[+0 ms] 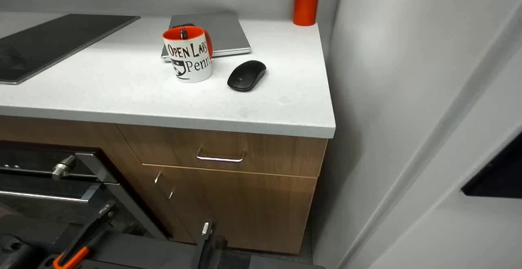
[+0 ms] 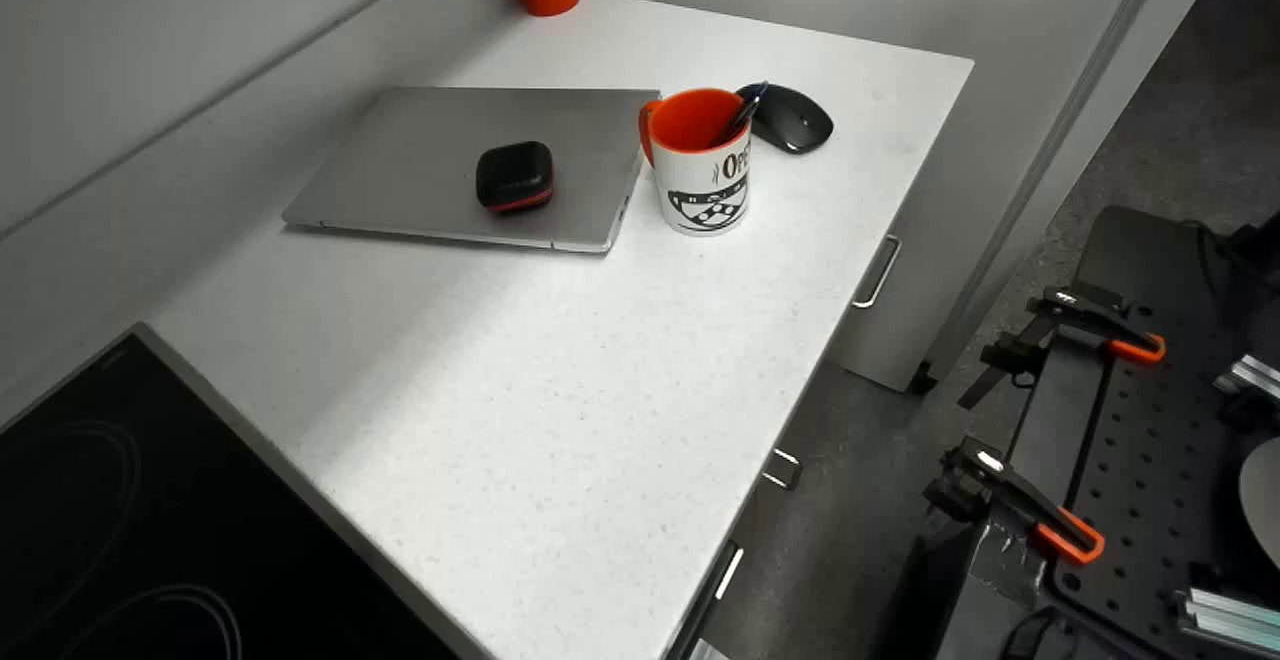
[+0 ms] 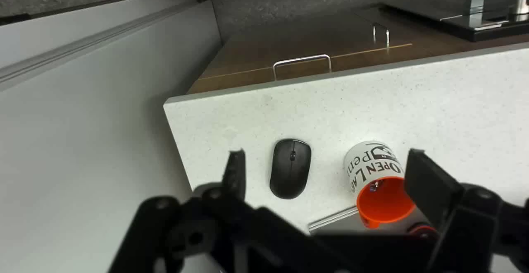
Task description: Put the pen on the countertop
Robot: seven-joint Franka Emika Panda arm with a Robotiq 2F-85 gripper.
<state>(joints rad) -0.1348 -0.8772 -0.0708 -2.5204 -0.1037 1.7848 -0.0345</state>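
The pen (image 1: pixel 184 34) is a thin dark stick standing in a white mug (image 1: pixel 191 63) with an orange inside. In an exterior view the pen (image 2: pixel 745 112) leans on the rim with its top sticking out; its lower part is hidden inside the mug. In the wrist view only the pen's tip (image 3: pixel 374 186) shows, at the mug's inner edge. The mug stands upright on the white countertop (image 1: pixel 122 91), which also shows in the wrist view (image 3: pixel 248 118). My gripper (image 3: pixel 326 154) is open and empty above the countertop, and appears in neither exterior view.
A black mouse (image 1: pixel 246 75) lies beside the mug. A closed grey laptop (image 2: pixel 400 155) with a small black case (image 2: pixel 515 175) on it lies behind the mug. A dark cooktop (image 2: pixel 100 530), a red cylinder (image 1: pixel 306 10) and a grey side wall (image 1: pixel 391 98) border the area.
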